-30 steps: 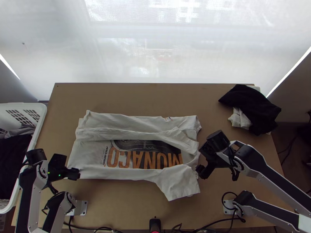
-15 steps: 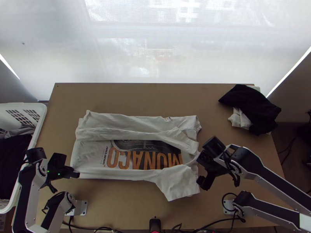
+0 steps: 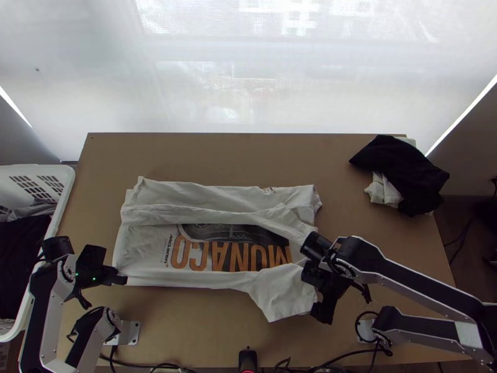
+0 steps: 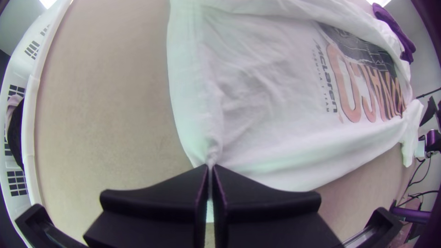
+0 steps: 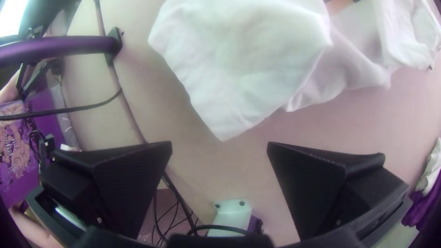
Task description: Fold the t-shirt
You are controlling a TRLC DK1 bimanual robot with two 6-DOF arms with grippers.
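Note:
In the top view the white t-shirt (image 3: 140,245) lies with its far side folded over in a strip, the orange print showing, and a sleeve (image 3: 282,295) sticking out at the near right. My left gripper (image 3: 123,278) is at the shirt's near left corner; in the left wrist view the left gripper (image 4: 210,169) is shut on that corner of the shirt (image 4: 266,92). My right gripper (image 3: 318,304) stands beside the sleeve's right edge. In the right wrist view the right gripper (image 5: 219,147) is open, the sleeve's pointed corner (image 5: 225,124) apart from its fingers.
A white basket (image 3: 62,199) with dark cloth stands at the table's left edge. A pile of black (image 3: 404,171) and white cloth lies at the far right. Cables and a small black device (image 3: 248,359) are at the near edge.
The right arm has moved nearer, from the shirt's right edge to beside the sleeve. My left gripper has shifted very slightly, and the shirt's left edge has drawn in a little.

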